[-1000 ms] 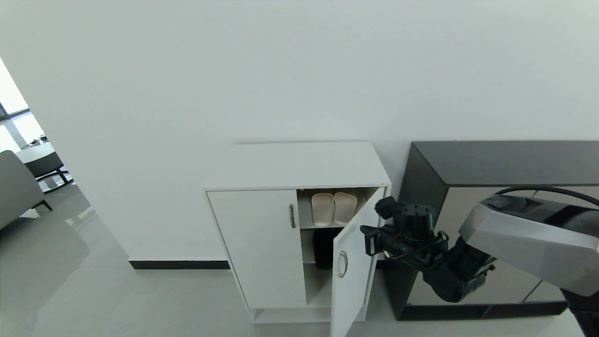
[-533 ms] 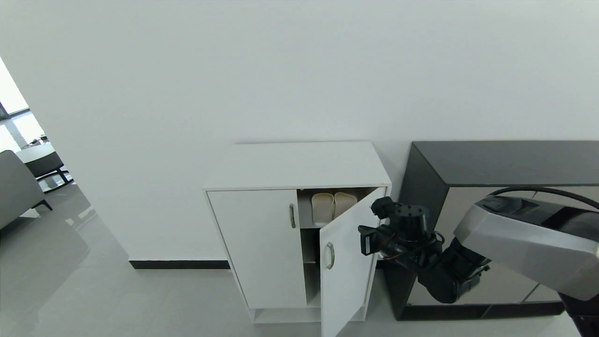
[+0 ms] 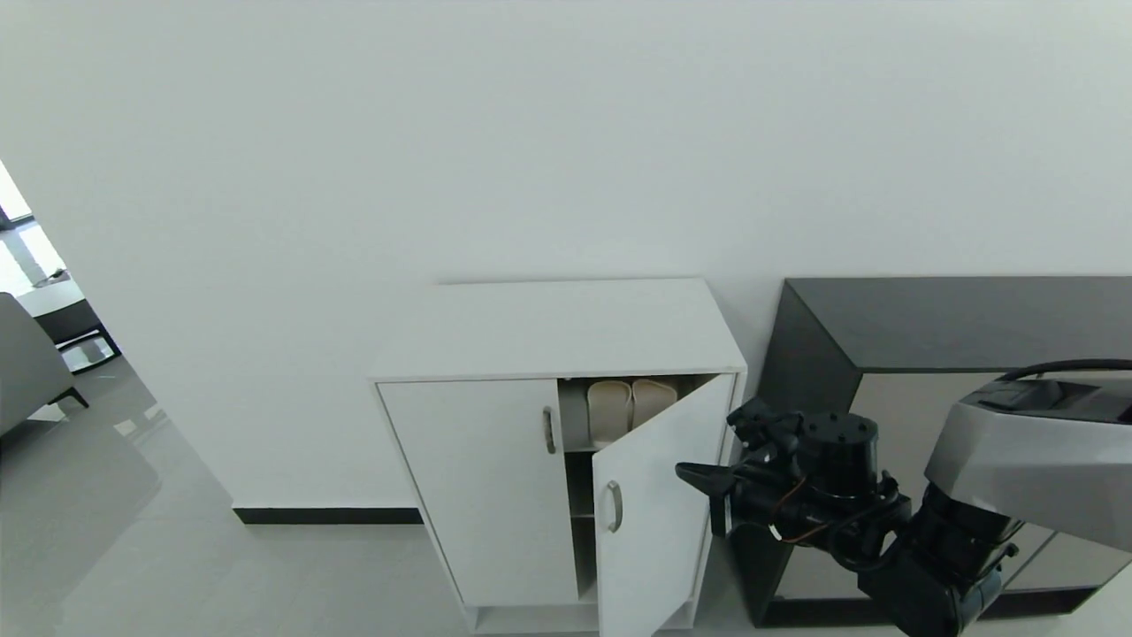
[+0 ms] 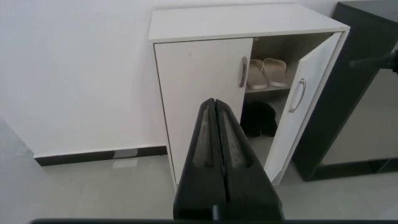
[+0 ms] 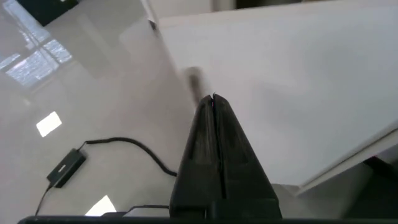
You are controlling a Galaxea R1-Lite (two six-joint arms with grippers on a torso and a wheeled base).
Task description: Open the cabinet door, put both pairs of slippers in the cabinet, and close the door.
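White cabinet door (image 3: 659, 495) is ajar w/ slippers (image 3: 630, 405) inside, so right gripper (image 3: 697, 474), fingers pressed together & empty, shd push flat nr handle (image 3: 613, 506), steadily.

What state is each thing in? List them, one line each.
Right door: ajar, partly open.
Left door: shut.
Beige slippers: in the cabinet, high up.
Black slippers: in the cabinet, lower down.
Left gripper: shut, empty.
Right gripper: shut, empty, by the right door.
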